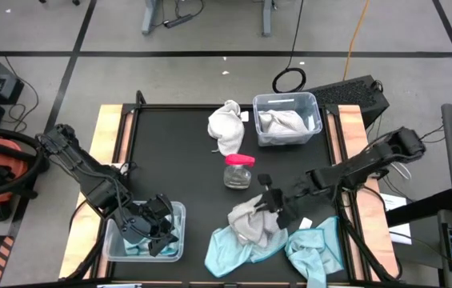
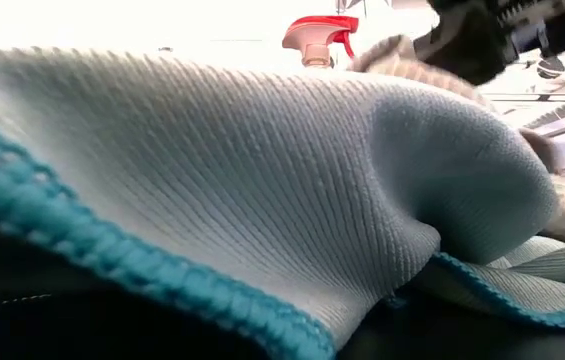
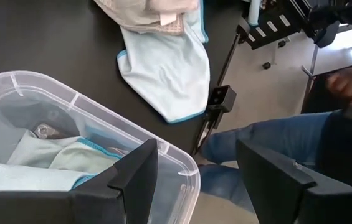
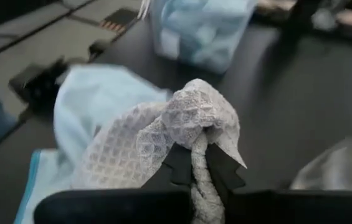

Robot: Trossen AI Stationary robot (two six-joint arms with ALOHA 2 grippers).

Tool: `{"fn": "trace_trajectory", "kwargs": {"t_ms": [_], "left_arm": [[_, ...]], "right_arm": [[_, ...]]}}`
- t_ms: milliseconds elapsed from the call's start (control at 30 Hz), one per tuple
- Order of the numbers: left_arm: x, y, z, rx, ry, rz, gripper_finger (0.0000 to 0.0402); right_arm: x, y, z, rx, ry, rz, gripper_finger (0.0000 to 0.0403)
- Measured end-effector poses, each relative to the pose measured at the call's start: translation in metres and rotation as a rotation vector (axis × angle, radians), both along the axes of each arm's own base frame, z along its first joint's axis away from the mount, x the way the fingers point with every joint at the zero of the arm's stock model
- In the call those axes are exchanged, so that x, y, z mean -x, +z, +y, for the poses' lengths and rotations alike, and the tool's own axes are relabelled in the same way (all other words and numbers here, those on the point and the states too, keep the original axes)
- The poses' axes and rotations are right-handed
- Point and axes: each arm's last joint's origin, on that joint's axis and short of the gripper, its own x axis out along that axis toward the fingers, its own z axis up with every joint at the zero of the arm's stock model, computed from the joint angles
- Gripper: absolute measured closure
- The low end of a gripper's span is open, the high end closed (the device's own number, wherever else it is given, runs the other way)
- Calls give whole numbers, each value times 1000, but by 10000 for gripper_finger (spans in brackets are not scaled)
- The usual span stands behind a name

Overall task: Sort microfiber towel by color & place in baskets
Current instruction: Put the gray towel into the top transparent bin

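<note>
1. Near the front edge, right of the jar (image 1: 238, 170), the right gripper (image 1: 270, 202) is pinching a grey waffle towel (image 4: 182, 127) off the pile of blue towels (image 1: 234, 250). I'd lift it straight up so the blue ones don't drag along.
2. Front-left of the jar, the left gripper (image 1: 155, 226) hangs spread open over the near basket (image 3: 182, 177), which has blue towels in it.
3. Just behind the jar sits a loose white towel (image 1: 226, 125).
4. Back-right of the jar, the far basket (image 1: 287, 102) holds grey-white ones, so that's my guess for the drop.
</note>
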Motion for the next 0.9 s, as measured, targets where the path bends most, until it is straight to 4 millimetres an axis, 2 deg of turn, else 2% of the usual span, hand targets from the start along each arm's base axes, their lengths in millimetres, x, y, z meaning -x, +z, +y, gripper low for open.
{"fn": "trace_trajectory", "kwargs": {"t_ms": [467, 767, 900], "left_arm": [[-4, 0, 6, -21, 6, -2, 181], [-11, 0, 14, -47, 6, -26, 181], [-14, 0, 17, -62, 4, -31, 181]], "right_arm": [[39, 79, -36, -45, -106, -316, 402], [65, 143, -50, -23, -138, -553, 403], [77, 174, -55, 27, -160, -602, 403]]}}
